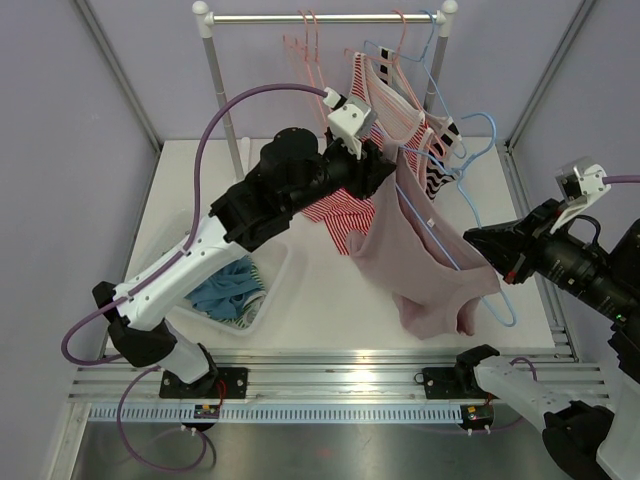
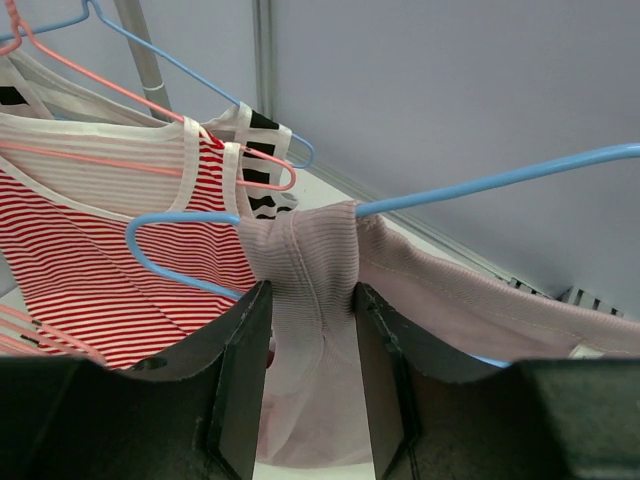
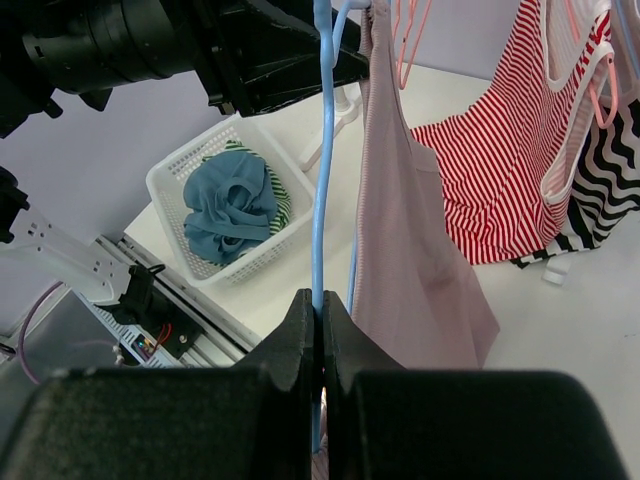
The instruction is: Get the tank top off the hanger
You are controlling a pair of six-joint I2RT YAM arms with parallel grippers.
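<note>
At the left of the table (image 1: 330,310), near the left arm's base, I see a white basket (image 1: 276,283) holding a crumpled blue cloth (image 1: 225,290). Moving right, the left arm reaches far and up toward the rack. The left gripper (image 2: 310,290) sits at the top of the pink tank top (image 1: 420,270). In the left wrist view, the tank top's ribbed strap fills the gap between the two fingers (image 2: 245,360) and touches both, so I read this hand as still partly open and closing around the strap. Just left of the strap and behind it, a red-and-white striped top (image 1: 335,215) hangs from the rail (image 1: 320,17) on a pink hanger.

The tank top remains on the blue hanger (image 3: 320,200), draped from the left gripper down and to the right across the centre of the table. It hangs above the surface, well clear of the basket.

At the right, the right gripper (image 3: 320,310) has its fingers fully together, pinching the blue hanger's wire. The wire runs straight up out of the closed jaws, just left of the pink fabric.
</note>
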